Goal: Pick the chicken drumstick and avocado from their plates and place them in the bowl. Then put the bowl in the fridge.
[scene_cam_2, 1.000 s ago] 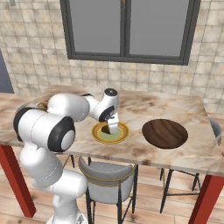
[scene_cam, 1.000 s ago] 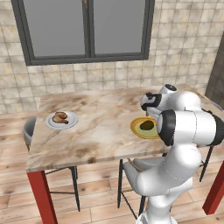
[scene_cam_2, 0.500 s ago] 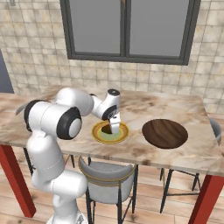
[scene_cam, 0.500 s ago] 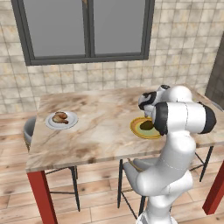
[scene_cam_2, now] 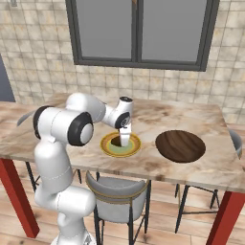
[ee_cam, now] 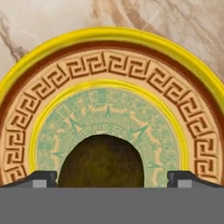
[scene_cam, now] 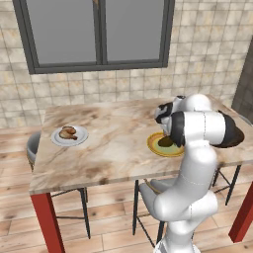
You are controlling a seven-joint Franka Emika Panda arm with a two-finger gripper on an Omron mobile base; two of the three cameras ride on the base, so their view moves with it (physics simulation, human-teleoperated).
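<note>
Dark olive-green rounded avocado (ee_cam: pixel 101 161) on the yellow-rimmed, greenish-centred plate (ee_cam: pixel 109 39), white arm's gripper (ee_cam: pixel 111 178) low over it, fingers (ee_cam: pixel 41 178) spread wide either side (not touching), dark brown wooden bowl (scene_cam_2: pixel 180 145) well apart

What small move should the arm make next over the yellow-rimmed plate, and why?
Probably close the pincer on the avocado. In the hand view the open fingertips stand either side of the dark lump, which lies centred between them on the yellow-rimmed plate. The right base view shows the hand low over that plate, with the bowl beside it waiting.
</note>
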